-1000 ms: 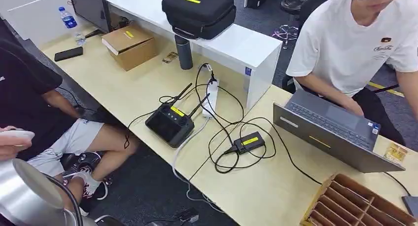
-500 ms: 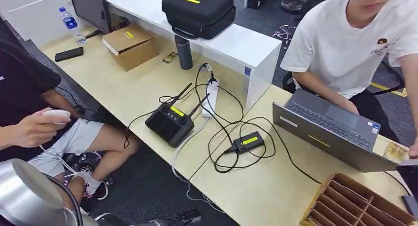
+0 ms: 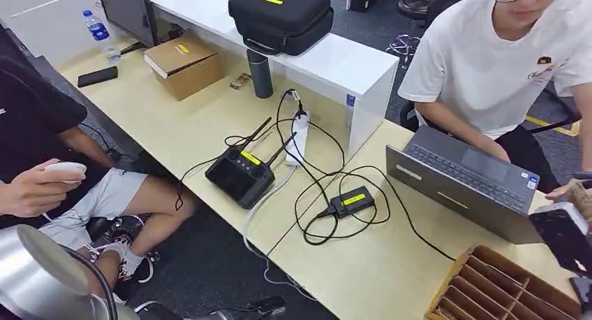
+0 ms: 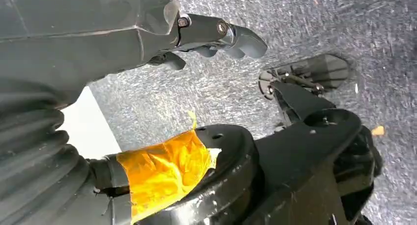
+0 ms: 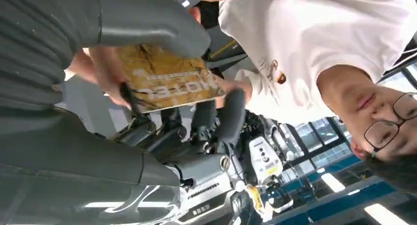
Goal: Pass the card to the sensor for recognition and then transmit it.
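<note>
right hand (image 3: 564, 235) comes in at the right edge of the head view, dark, raised over the worktop (image 3: 209, 124) corner beside the laptop (image 3: 469, 184). a tan bit of the card (image 3: 579, 194) shows just above it there, next to a person's fingertips (image 3: 558, 192). right wrist view gives what the head view can't: card (image 5: 167, 77) lies between the grey thumb (image 5: 152, 23) and the dark fingers (image 5: 231, 114), thumb across its upper face, fingers under it, so the right hand (image 5: 187, 87) has hold of the card. a person's fingers (image 5: 105, 75) also touch the card's near end. person in white shirt (image 5: 314, 43) is close behind.

left hand (image 4: 216, 36) shows in the left wrist view, hanging over grey carpet (image 4: 314, 23), fingers curled in, nothing in them.

power adapter, black box with yellow label, sits mid worktop among looped cables (image 3: 328, 180), well apart from the card. bare worktop between adapter and laptop. divided cardboard tray (image 3: 502, 288) sits near the front edge below the right hand. controller (image 3: 239, 175) left of the adapter near the front edge.
</note>
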